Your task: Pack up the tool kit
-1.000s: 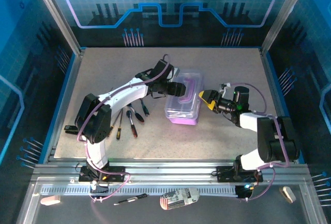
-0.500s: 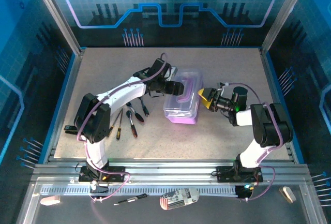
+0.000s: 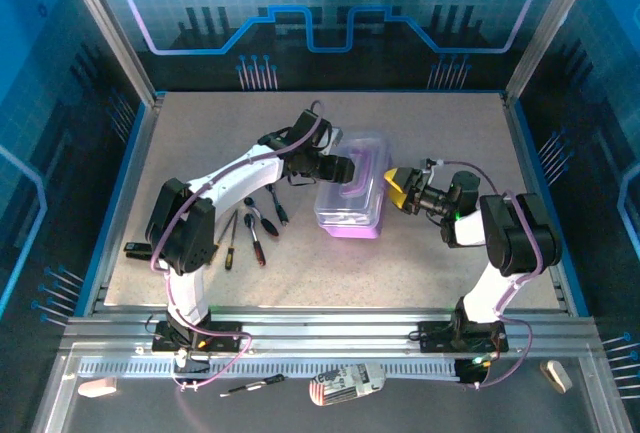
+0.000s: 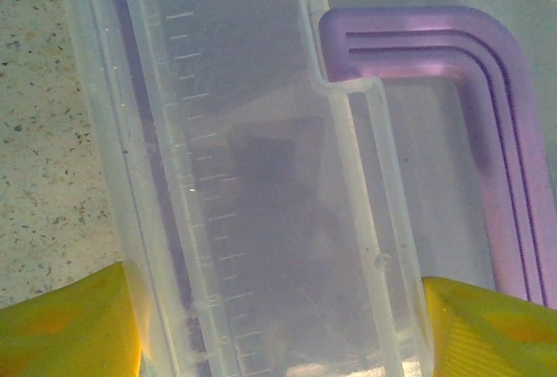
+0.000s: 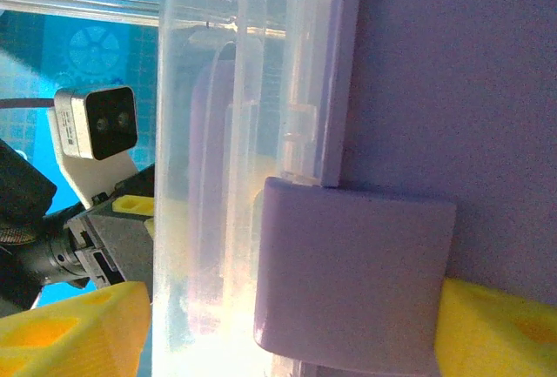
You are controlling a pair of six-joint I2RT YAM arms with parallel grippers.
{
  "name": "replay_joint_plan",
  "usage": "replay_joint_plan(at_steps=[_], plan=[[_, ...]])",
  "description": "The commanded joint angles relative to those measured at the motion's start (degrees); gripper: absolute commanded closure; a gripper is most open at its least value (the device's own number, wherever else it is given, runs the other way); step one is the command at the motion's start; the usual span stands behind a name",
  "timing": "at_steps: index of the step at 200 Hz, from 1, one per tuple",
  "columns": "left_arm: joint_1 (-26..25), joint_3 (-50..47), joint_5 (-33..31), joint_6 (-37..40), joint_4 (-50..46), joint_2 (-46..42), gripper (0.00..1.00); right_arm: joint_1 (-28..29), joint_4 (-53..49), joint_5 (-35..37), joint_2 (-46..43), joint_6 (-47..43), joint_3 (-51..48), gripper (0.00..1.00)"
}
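Purple-based tool kit (image 3: pixel 352 203) sits between both arms: outstretched left claw (image 3: pixel 345 169) straddles its clear lid (image 4: pixel 261 177), grip unclear; right claw (image 3: pixel 397 190), arm folded, gapes around the latch (image 5: pixel 352 277).

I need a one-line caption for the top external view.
Left tool and right tool reach the tool kit from opposite sides; screwdrivers lie loose on the table.
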Motion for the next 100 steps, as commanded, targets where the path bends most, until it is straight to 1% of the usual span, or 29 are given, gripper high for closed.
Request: replay_joint_plan(at_steps=[1, 21, 59, 100], plan=[[-1.2, -1.1, -6.1, 0.8, -7.0, 5.3, 0.29, 1.7, 12.4, -6.4, -2.6, 1.8, 1.0, 0.18], [-1.3, -0.5, -9.8, 0.8, -9.0, 6.4, 0.29, 1.2, 12.4, -6.6, -4.2, 2.6, 1.2, 0.18], [-1.8, -0.2, -14.6, 1.2, -11.1, 8.3, 0.31, -1.4, 12.4, -7.1, -6.4, 4.1, 0.6, 0.18], [-2.9, 0.4, -17.8, 1.8, -12.5, 9.6, 0.31, -4.2, 12.3, -7.6, -8.4, 5.1, -0.4, 0.18]])
